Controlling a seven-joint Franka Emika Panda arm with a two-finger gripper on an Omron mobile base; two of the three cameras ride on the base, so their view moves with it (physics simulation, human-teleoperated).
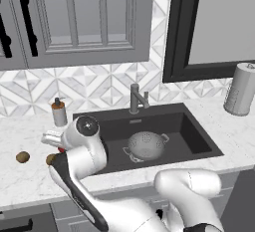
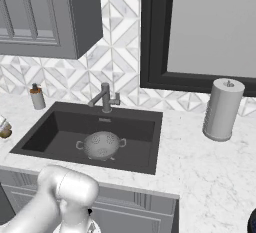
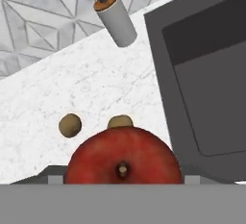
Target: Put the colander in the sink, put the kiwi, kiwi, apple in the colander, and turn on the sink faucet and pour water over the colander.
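Hand view: gripper (image 3: 123,182) straddles apple (image 3: 123,155); counter (image 3: 72,88) below.

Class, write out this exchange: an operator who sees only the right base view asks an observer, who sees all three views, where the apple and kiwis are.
Operator: The colander is in the sink. Where's the apple?
Observer: The apple is right at the gripper, over the counter left of the sink.
Operator: And the kiwis?
Observer: They're both on the counter just beyond the apple, one kiwi apart from the other kiwi.
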